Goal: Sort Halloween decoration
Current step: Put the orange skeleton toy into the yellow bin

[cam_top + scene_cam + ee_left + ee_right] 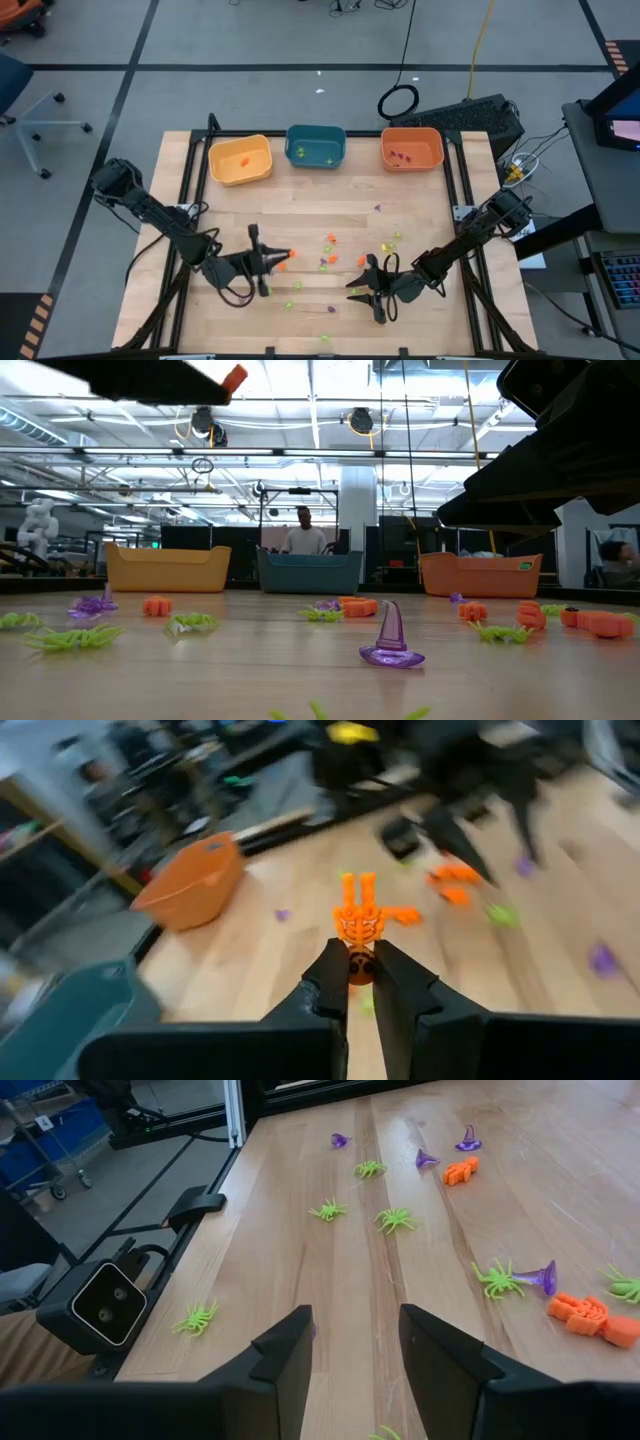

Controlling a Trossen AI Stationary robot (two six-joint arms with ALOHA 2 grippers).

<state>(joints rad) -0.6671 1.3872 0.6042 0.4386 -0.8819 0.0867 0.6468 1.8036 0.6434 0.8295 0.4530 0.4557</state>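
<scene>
Your left hand point(282, 260) is clenched on an orange skeleton trinket point(359, 920), lifted above the counter point(420, 210) left of its middle; the low view shows that trinket point(234, 378) high at the fingertip. Your right hand point(362, 288) hangs released, fingers point(285, 1350) apart, over the near centre-right boards. The rest of the Halloween decoration point(328, 240), green spiders point(396, 1219), purple witch hats point(390, 638) and orange pieces point(592, 1317), lies scattered mid-counter. Along the far edge sit a yellow bin point(240, 160), a teal bin point(315, 146) and an orange bin point(411, 148), each with a few trinkets inside.
</scene>
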